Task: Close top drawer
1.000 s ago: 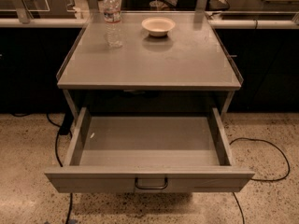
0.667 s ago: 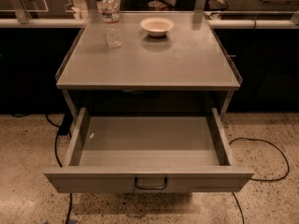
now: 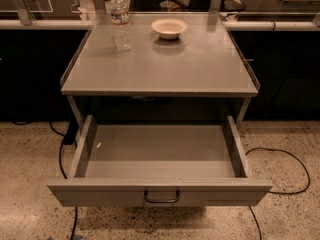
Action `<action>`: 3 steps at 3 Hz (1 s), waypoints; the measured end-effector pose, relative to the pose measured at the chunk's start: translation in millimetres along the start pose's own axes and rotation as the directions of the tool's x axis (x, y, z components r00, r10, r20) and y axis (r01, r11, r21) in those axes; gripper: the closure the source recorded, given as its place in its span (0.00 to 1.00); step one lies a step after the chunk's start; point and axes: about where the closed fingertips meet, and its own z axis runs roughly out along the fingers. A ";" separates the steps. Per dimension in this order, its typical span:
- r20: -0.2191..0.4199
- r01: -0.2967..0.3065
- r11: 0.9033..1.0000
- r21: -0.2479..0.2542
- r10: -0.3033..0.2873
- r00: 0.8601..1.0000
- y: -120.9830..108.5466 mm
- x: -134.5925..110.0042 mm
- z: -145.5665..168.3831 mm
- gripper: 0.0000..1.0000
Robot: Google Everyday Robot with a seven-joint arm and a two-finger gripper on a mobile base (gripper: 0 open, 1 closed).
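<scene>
Fingers of the gripper sit outside the view, state unknowable; top drawer [image 3: 160, 156] stands pulled open.

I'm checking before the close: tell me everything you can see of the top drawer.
The top drawer is a wide, shallow grey tray, metal by its look, pulled far out from under the tabletop toward the camera. Its flat front panel carries a small dark wire handle at centre. It sits level and looks empty. The pincer is not in view.
</scene>
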 end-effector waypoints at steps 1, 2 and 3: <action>0.012 0.002 1.000 0.011 -0.002 1.000 0.1 4.8 0.6 0.00; 0.019 0.049 0.998 0.049 -0.050 0.999 13.2 43.0 20.6 0.00; 0.019 0.049 0.998 0.049 -0.050 0.999 13.2 43.0 20.6 0.00</action>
